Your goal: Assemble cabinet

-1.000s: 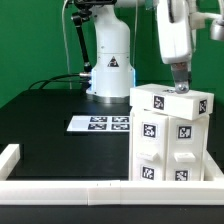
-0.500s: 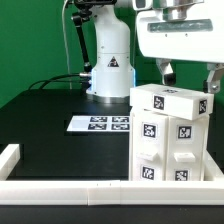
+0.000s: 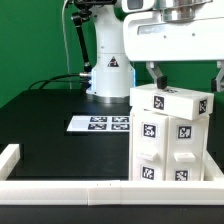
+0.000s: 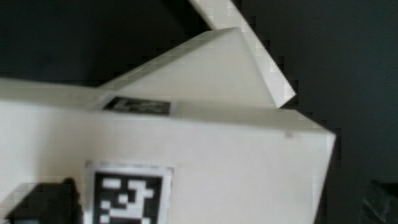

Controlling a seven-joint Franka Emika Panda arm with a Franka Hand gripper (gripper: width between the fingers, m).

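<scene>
The cabinet (image 3: 170, 140) is a tall white box with black-and-white marker tags. It stands upright on the black table at the exterior view's right, with a white top block (image 3: 172, 98) on it. My gripper (image 3: 187, 80) hangs just above the top block with its jaws wide apart, one finger (image 3: 155, 75) over the block and the other past its right end. Nothing is held. In the wrist view the cabinet's white top and two tags (image 4: 134, 195) fill the picture, and my gripper's dark fingers (image 4: 36, 205) show at both edges.
The marker board (image 3: 100, 123) lies flat on the table to the exterior view's left of the cabinet. A low white border rail (image 3: 60, 188) runs along the front, with a short piece (image 3: 10, 156) at the left. The arm's white base (image 3: 108, 65) stands behind.
The gripper has turned about its vertical axis, from edge-on over the cabinet top to broadside with its jaws spread. It has otherwise hardly moved. The cabinet has not moved.
</scene>
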